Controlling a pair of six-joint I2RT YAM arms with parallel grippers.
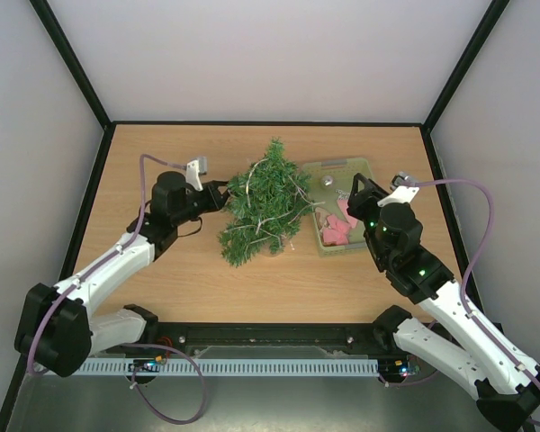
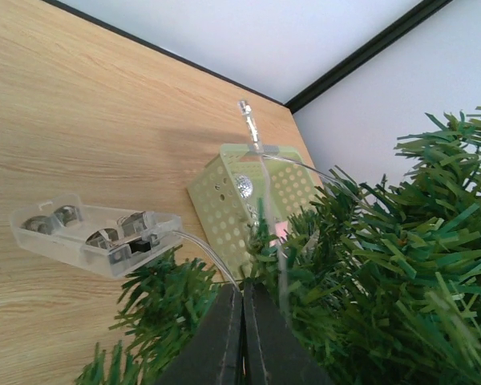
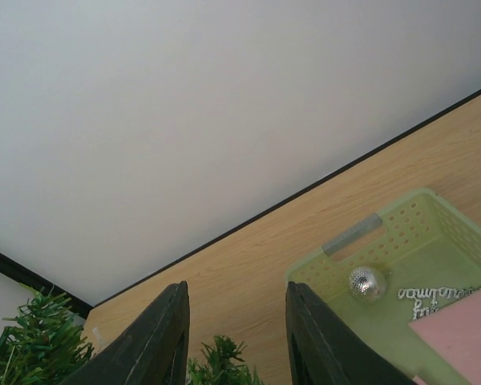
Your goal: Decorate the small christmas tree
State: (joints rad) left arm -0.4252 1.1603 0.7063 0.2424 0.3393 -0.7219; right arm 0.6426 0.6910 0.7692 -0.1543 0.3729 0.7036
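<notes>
The small christmas tree (image 1: 265,205) stands tilted at the table's middle, with a thin light string wire (image 1: 252,180) draped over its branches. My left gripper (image 1: 223,193) is at the tree's left side; in the left wrist view it (image 2: 242,293) is shut on the wire (image 2: 204,249), which runs from a clear battery box (image 2: 92,228). The tree's needles (image 2: 385,273) crowd the fingers. My right gripper (image 1: 355,192) hovers over the pale green basket (image 1: 364,169), open and empty (image 3: 236,287). A silver ball (image 3: 367,282) lies in the basket (image 3: 413,216).
The basket also holds pink pieces (image 1: 337,229) and a silver glitter ornament (image 3: 433,295). Black-edged walls enclose the table on three sides. Bare wood (image 1: 162,153) lies behind and in front of the tree.
</notes>
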